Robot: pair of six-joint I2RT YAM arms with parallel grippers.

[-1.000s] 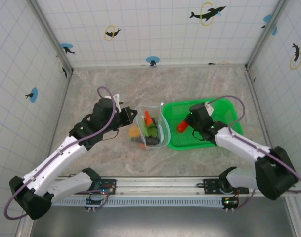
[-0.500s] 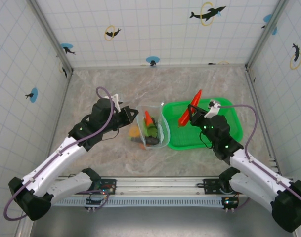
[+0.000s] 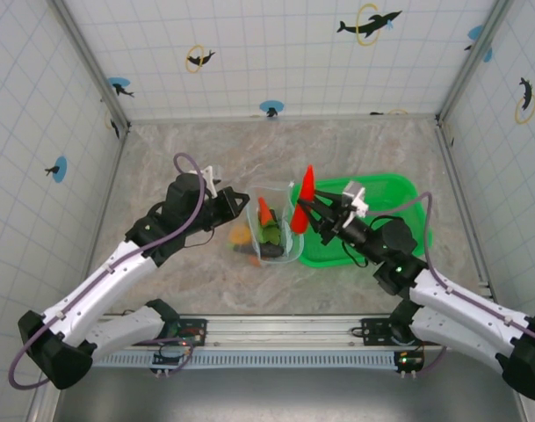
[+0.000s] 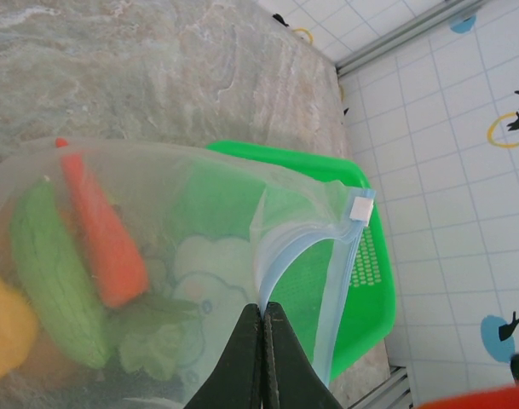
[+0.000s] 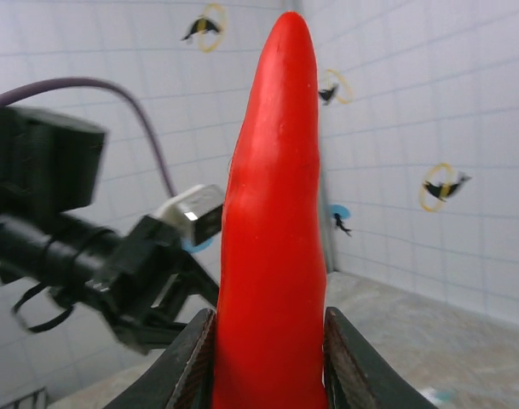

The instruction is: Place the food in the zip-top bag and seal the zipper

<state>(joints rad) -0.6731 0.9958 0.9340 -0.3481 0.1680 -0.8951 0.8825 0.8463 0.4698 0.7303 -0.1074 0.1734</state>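
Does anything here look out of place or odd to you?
One orange round piece seems from above to lie just left of the zip-top bag, but it sits inside with the carrot. The clear plastic makes it hard to see. Otherwise nothing stands out.

The red toy pepper (image 5: 272,221) runs off the bottom of your right wrist view. Your left wrist view cuts the zip-top bag (image 4: 199,221) at left and bottom, the food (image 4: 106,239) inside hazy. From above, the right arm (image 3: 447,297) hides part of the green basket (image 3: 390,186).
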